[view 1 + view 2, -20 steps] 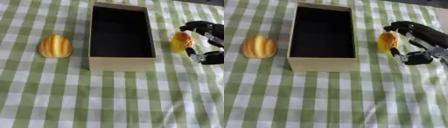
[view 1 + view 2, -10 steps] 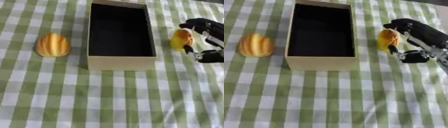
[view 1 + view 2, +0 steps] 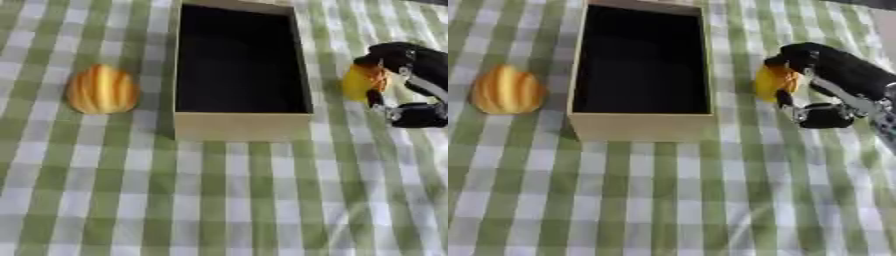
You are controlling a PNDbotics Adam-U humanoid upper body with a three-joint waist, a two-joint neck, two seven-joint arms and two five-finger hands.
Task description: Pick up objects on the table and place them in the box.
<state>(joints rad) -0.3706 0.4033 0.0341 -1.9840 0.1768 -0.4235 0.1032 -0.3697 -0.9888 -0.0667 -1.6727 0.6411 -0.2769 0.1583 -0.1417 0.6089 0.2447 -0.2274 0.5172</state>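
An open cardboard box (image 3: 241, 125) with a dark inside stands in the middle of the green checked cloth. To its left lies an orange ridged object (image 3: 102, 90), rounded like a small pumpkin. Right of the box sits a yellow-orange object (image 3: 771, 81) on the cloth. My right hand (image 3: 842, 75) comes in from the right, its black fingers curled over the top and front of that object, the thumb (image 3: 822, 117) lower, its tip at the object's lower right edge. My left hand shows in neither view.
Checked cloth covers the table on every side of the box, with open cloth in front of it. The cloth's far edge shows as a dark strip at the upper right corner (image 3: 868, 3).
My right hand has shifted left and its fingers have curled down over the yellow-orange object. The box and the ridged object have kept their places.
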